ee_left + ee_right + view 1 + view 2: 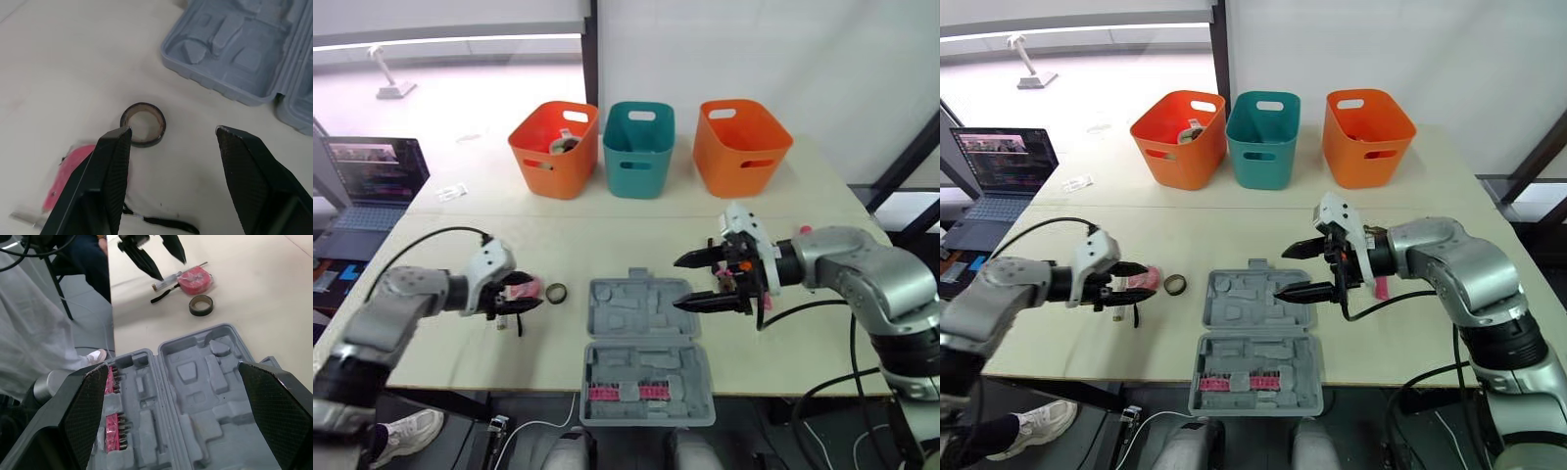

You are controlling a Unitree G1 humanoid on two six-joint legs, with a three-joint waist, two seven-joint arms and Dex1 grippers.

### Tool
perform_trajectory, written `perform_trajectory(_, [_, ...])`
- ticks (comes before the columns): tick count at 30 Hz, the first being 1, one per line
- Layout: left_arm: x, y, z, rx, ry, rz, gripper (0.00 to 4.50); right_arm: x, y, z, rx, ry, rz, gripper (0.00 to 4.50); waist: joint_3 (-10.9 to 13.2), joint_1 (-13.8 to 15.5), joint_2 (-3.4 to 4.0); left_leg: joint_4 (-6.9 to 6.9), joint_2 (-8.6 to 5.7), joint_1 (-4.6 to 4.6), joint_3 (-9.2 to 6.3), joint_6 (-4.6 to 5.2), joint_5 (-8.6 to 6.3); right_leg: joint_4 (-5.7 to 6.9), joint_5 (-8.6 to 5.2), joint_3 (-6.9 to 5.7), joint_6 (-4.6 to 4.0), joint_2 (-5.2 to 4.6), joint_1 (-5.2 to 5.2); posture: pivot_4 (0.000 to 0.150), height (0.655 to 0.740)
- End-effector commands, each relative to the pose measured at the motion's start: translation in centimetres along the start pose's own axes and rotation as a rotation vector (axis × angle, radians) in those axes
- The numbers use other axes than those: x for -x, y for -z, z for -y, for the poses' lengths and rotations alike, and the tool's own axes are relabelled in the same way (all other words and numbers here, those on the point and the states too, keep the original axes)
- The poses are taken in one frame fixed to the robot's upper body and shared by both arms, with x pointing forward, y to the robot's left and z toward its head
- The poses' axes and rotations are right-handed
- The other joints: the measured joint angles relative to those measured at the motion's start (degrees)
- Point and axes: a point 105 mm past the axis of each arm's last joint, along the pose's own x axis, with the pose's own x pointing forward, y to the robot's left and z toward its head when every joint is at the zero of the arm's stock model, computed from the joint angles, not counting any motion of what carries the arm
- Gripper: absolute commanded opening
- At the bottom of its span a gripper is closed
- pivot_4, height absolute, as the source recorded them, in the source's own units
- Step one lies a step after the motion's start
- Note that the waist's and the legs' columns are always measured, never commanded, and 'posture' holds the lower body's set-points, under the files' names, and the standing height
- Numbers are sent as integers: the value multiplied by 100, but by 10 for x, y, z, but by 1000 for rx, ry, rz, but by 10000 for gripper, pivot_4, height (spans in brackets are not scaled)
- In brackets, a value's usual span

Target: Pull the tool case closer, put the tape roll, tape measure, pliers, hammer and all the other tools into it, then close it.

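Left wrist view: left gripper [171, 131], fingers spread, is hovering near tape roll [143, 124] beside case [234, 54] for a grab; right gripper [677, 283] is hanging wide-fingered above case.

Tape roll [556, 291] left of case [636, 311]; laptop [372, 181] far left.

Pale wooden surface [607, 240] set before a white wall [773, 49]; black upright post [592, 59] behind centre; open laptop [374, 168] at left, screen lit; bright, even lighting.
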Motion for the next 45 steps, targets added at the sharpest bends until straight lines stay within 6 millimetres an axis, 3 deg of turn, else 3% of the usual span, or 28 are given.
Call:
perform_trajectory(1, [-6, 3, -7, -31, 22, -32, 31922, 5, -6, -4, 27, 26, 27, 45000, 0, -8, 0, 2, 0, -1, 0, 0, 0, 0, 0, 0, 0, 0, 0, 1500, 7400])
perform_trajectory(5, [-29, 2, -10, -7, 68, -13, 31922, 5, -4, 0, 22, 68, 40, 45000, 0, 1, 0, 11, 0, -2, -2, 1, 0, 7, 0, -1, 1, 0, 1, 1500, 7400])
perform_trajectory(8, [-35, 3, -12, -21, 89, -20, 22723, 5, -5, 0, 19, 70, 44, 45000, 1, -23, -4, 15, 0, -3, -1, 1, 0, 8, 0, -1, 2, 0, 2, 1500, 7400])
perform_trajectory(10, [-38, 2, -14, -51, 94, -33, 13370, 6, -4, -2, 19, 72, 43, 45000, 1, -34, -4, 13, 0, -3, -2, 1, 0, 9, 0, -1, 2, 0, -2, 1500, 7400])
perform_trajectory(20, [-53, 4, -16, -93, 106, -65, 13370, 6, 0, -5, 5, 71, 50, 45000, 1, 1, -4, 16, -1, -4, -5, 2, 0, 10, 0, -2, 3, 0, 2, 1500, 7400])
perform_trajectory(27, [-58, 26, -15, -137, 100, -180, 13370, 5, -2, -4, 12, 70, 57, 45000, 1, -16, -4, 16, -1, -3, -6, 2, 0, 12, 0, -2, 3, 0, 0, 1500, 7400])
perform_trajectory(35, [-69, 21, -20, -133, 67, -166, 13370, 5, -3, -4, 20, 69, 62, 45000, 0, 13, -3, 21, -2, -3, -8, 2, 1, 13, 0, -6, 4, 0, 7, 1500, 7400])
perform_trajectory(39, [-67, 14, -26, -134, 42, -145, 1001, 5, -3, -4, 21, 67, 62, 45000, 0, 13, -4, 23, -2, -3, -11, 2, 1, 15, 0, -8, 4, 0, 8, 1500, 7400])
perform_trajectory(45, [-60, -5, -35, -162, 28, -112, 264, 5, -3, -4, 23, 62, 62, 45000, 1, -2, -6, 21, -2, -3, -12, 2, 1, 15, 0, -8, 5, 0, 6, 1500, 7400])
